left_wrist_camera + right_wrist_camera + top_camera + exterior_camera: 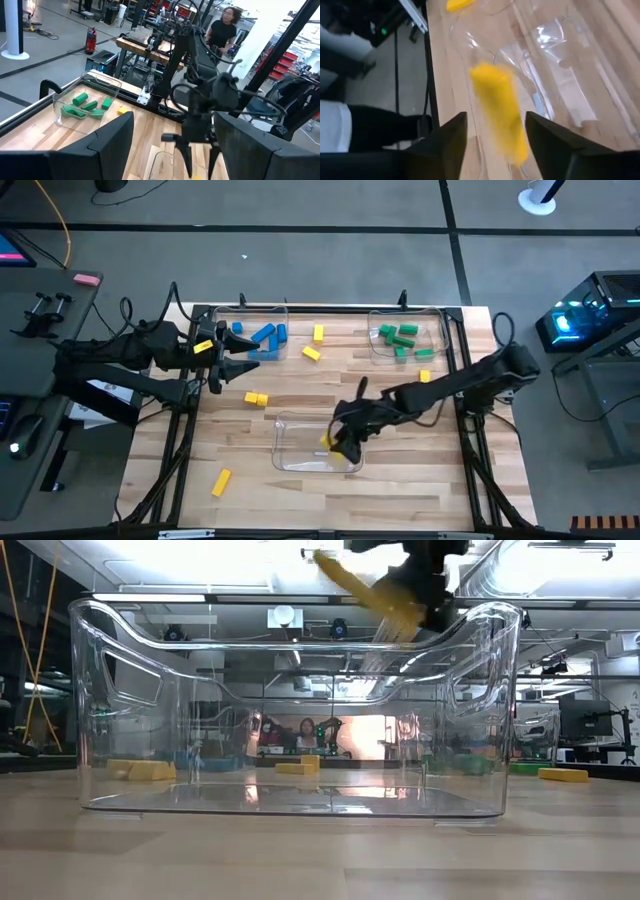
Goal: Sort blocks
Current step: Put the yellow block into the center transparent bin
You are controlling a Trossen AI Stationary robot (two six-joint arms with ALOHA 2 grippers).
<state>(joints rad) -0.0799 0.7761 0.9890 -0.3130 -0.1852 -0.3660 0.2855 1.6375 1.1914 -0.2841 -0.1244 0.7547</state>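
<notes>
Right gripper (342,442), fingers spread apart, above the right end of the near clear bin (290,442). A yellow bar block (501,114), blurred, lies between and beyond the fingers, over the bin. Left gripper (240,360), fingers apart, at ten o'clock of the bin, beside the blue blocks (262,335). Green blocks (400,338) at one o'clock.

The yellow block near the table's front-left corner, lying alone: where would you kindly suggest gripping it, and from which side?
Grip the yellow block across its narrow width at mid-length, coming straight down from above. It lies flat and slanted on the table with bare wood all round, so its long sides look free. The right hand seems nearer.
</notes>
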